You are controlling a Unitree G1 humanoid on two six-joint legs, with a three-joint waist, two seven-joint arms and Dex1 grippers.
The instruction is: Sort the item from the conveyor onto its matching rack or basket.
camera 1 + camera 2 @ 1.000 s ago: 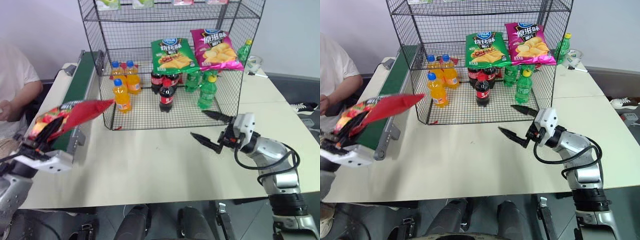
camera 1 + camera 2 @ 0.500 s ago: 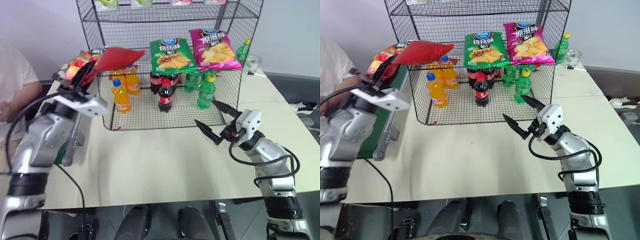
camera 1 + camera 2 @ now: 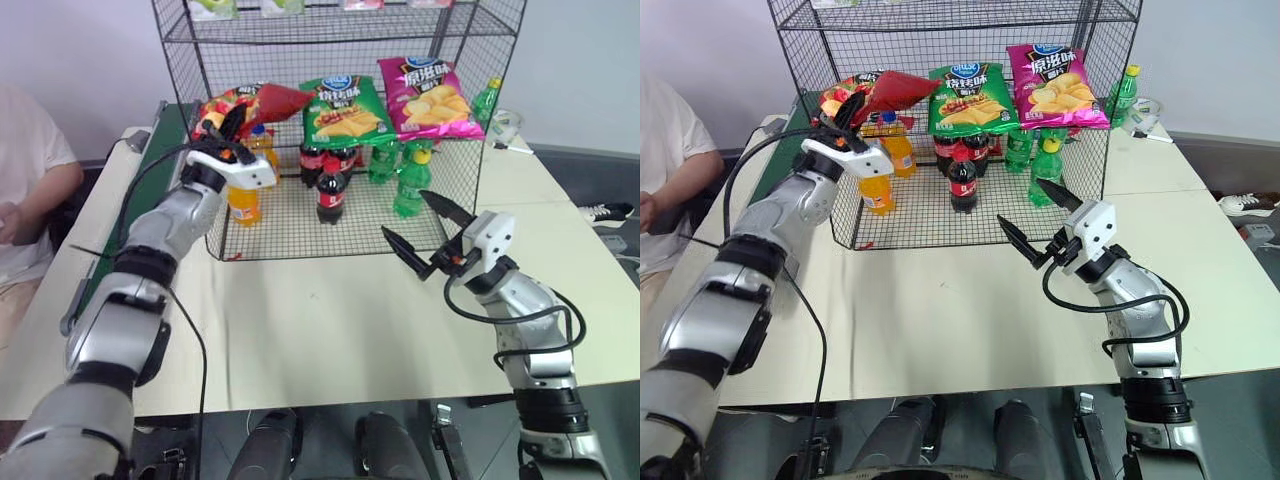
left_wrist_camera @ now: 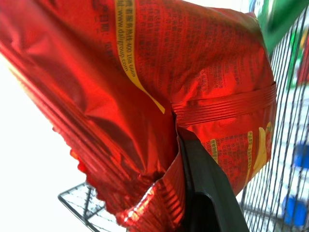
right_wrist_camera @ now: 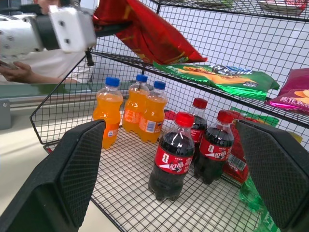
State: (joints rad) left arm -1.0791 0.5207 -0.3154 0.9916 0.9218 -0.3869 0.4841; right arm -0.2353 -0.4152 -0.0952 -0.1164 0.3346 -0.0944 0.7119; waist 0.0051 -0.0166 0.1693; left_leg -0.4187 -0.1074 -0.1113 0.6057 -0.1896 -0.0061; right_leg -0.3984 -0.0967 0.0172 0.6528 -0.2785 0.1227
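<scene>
The left gripper [image 3: 222, 122] has its jaws clenched on the red chip bag [image 3: 262, 102], pinching it by one crimped end so the rest of the bag juts toward the wire rack [image 3: 480, 60]. The bag sits in the air at the rack's front left corner, level with the tier where the green chip bag [image 3: 345, 108] and the magenta chip bag [image 3: 428, 96] lie side by side. It is well clear of the conveyor [image 3: 165, 150], which runs along the rack's left side.

The step in hand looks like setting the bag onto that chip tier, in the free space left of the green bag. To do it well, the bag's loose end should go in over the tier's front edge first, staying above the orange soda bottles [image 3: 243, 190] standing on the rack's floor below. The bag is limp and crinkly, so it may fold or snag on the mesh; a flat, level entry would help, with the jaws letting go only once most of the bag rests on the tier. Released too near the edge, it could slide off toward the bottles.

The right gripper [image 3: 428, 232] hovers over the worktop [image 3: 300, 330] in front of the rack, jaws spread wide and empty, near the rack's front right part.
</scene>
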